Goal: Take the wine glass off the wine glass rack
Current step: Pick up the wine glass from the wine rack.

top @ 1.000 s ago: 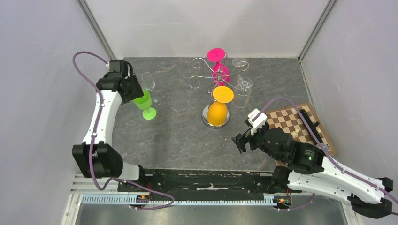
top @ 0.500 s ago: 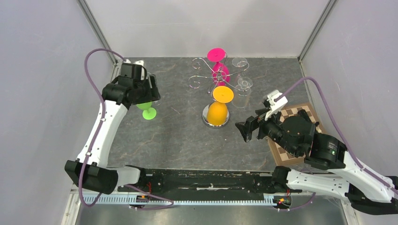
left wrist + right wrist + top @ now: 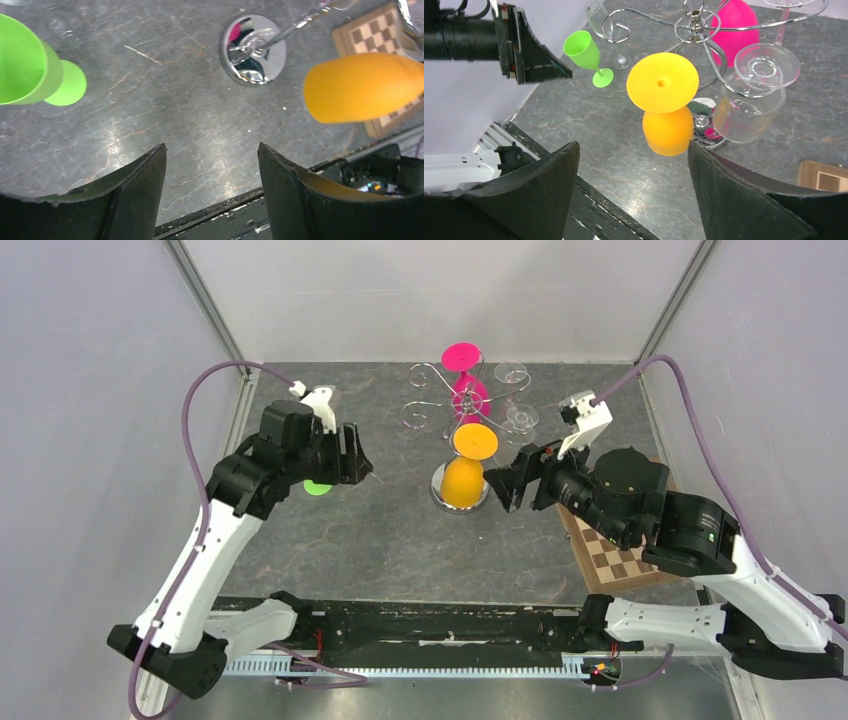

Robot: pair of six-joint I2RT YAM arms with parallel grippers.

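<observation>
The chrome wine glass rack (image 3: 437, 400) stands mid-table on a round mirrored base (image 3: 252, 50). From its arms hang, upside down, an orange wine glass (image 3: 464, 480), a pink one (image 3: 468, 395) and clear ones (image 3: 520, 420). My right gripper (image 3: 503, 485) is open and empty, just right of the orange glass (image 3: 668, 130), level with its bowl and not touching it. My left gripper (image 3: 358, 462) is open and empty too, left of the rack, with the orange glass (image 3: 360, 87) off to its right. A green glass (image 3: 584, 50) stands upright on the table under my left arm.
A chessboard (image 3: 612, 558) lies at the table's right, partly under my right arm. A clear glass (image 3: 599, 15) stands behind the green one. Grey walls close in the back and sides. The black rail (image 3: 430, 620) runs along the near edge.
My left gripper has come away from the green glass, which stays on the table, and swung right toward the rack. My right gripper has risen from the chessboard, up to the orange glass.
</observation>
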